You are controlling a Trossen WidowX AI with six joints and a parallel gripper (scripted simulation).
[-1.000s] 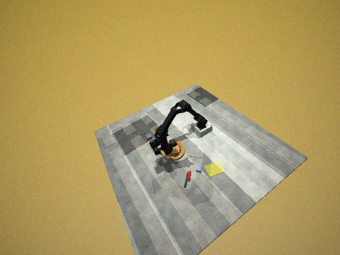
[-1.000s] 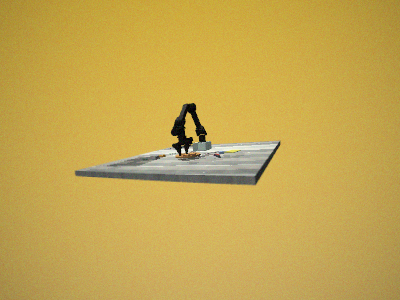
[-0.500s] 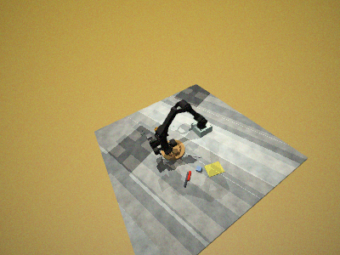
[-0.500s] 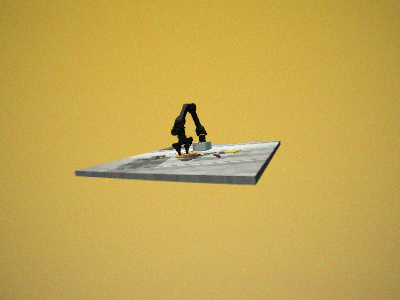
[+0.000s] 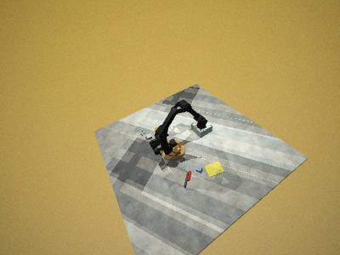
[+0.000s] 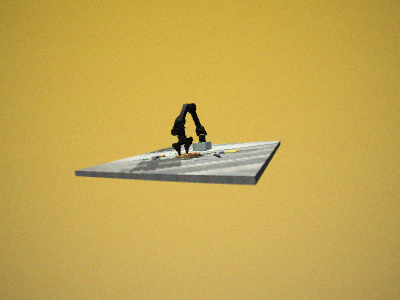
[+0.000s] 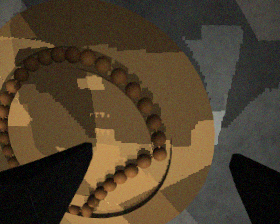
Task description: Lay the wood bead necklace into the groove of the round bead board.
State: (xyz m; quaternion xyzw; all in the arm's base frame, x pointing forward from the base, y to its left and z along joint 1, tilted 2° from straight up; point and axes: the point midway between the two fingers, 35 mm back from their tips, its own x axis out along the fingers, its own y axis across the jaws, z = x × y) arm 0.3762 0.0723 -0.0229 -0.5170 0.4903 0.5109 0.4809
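Note:
The round wooden bead board (image 5: 182, 150) (image 6: 192, 155) (image 7: 185, 100) lies flat under my gripper (image 6: 183, 153) (image 7: 161, 155). The gripper is open and empty, fingers wide apart, low over the board's right part in the wrist view. The brown wood bead necklace (image 7: 133, 90) follows the ring groove (image 7: 167, 172) along the left, top and upper right. At the lower right its beads leave the curve and run in a slanting line inside it, leaving that arc of groove bare. The left finger hides part of the lower left. The beads are too small to make out in the top and exterior views.
A yellow square (image 5: 214, 169), a small blue block (image 5: 199, 169) and a red and dark tool (image 5: 189, 177) lie near the board. The arm stands on a grey-green block (image 5: 201, 130) (image 6: 202, 146). Small items (image 5: 148, 137) lie on the board's other side.

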